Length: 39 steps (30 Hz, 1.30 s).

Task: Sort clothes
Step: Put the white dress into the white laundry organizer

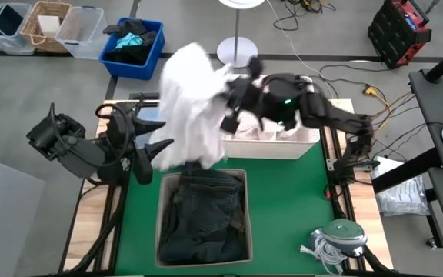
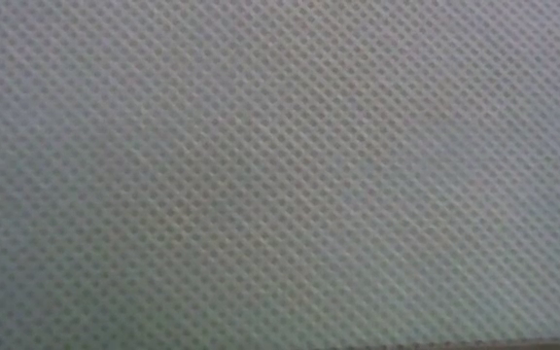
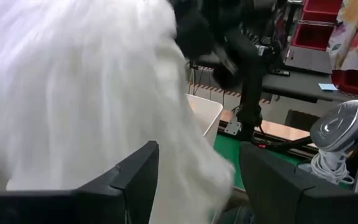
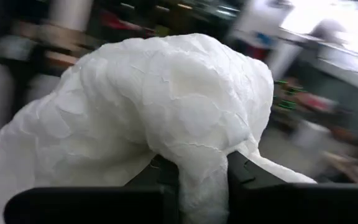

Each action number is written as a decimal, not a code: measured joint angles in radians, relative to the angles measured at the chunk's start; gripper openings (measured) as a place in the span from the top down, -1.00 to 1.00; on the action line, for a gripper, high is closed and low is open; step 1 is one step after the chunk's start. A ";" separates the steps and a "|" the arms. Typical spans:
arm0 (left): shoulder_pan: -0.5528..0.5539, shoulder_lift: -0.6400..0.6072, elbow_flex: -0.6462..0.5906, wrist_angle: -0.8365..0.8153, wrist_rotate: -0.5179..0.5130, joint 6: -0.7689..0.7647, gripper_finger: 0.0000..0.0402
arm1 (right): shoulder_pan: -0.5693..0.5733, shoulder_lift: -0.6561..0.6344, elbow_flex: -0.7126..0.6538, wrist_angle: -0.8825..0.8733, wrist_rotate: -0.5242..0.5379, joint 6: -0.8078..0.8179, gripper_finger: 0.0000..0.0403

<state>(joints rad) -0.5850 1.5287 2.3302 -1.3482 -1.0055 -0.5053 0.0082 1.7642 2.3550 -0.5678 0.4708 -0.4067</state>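
Note:
A white garment (image 1: 191,100) hangs in the air above the table's far middle, with my right gripper (image 1: 231,114) shut on it; the right wrist view shows it as a crinkled bunch (image 4: 166,106). My left gripper (image 1: 158,150) stands open by the garment's lower left side, and in the left wrist view the white cloth (image 3: 73,99) hangs in front of its open fingers (image 3: 138,180). Dark denim jeans (image 1: 204,219) lie in a box (image 1: 160,223) on the green mat. A white bin (image 1: 271,142) holds light pieces. The low view shows only grey mesh fabric (image 2: 280,175). My right gripper pinches a gathered fold of the white garment (image 4: 202,163) between its two fingers, several layers bunched together. The fingers reach level from the table's right side. The garment is lifted clear and drapes slack below and to the left of the fingers.
A small blue bin (image 1: 154,54) with dark and teal fabrics stands beyond the table's far left, next to clear tubs and a wicker basket (image 1: 46,23). A small steamer with a coiled cord (image 1: 337,238) sits at the table's near right. A lamp base (image 1: 238,51) stands behind.

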 joint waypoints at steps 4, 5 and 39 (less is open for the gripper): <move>0.000 -0.013 0.000 -0.007 -0.006 0.003 0.00 | -0.001 -0.064 0.000 -0.029 0.237 -0.093 0.79; 0.000 -0.015 0.000 -0.009 -0.006 0.003 0.00 | -0.002 -0.077 0.000 -0.035 0.289 -0.135 0.79; 0.014 0.070 -0.001 0.064 -0.085 -0.029 0.00 | -0.478 -0.056 -0.184 -0.821 -0.184 0.372 0.79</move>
<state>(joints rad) -0.5709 1.5986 2.3295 -1.2840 -1.0909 -0.5338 -0.4698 1.7082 2.1713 -1.3892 0.2871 -0.0345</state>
